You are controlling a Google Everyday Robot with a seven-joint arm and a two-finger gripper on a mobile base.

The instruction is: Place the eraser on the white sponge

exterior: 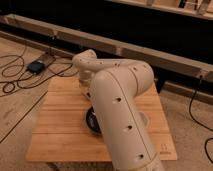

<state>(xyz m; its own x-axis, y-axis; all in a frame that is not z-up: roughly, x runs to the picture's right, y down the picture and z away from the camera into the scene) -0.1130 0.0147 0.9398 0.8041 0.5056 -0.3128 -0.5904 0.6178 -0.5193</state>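
My large cream-white arm (pixel 117 100) reaches up from the lower right, bends at an elbow joint (pixel 86 62) and turns down over the back left part of the wooden table (pixel 55 135). The gripper partly shows at the left edge of the arm's thick link, over the table's back left part. The eraser and the white sponge are both hidden or out of view. Part of the round black bowl (pixel 91 121) shows at the arm's left edge, on the table.
A pale curved rim (pixel 143 118) peeks out on the arm's right side. Cables (pixel 15 75) and a small dark box (pixel 36 66) lie on the floor to the left. A long rail (pixel 150 52) runs behind the table.
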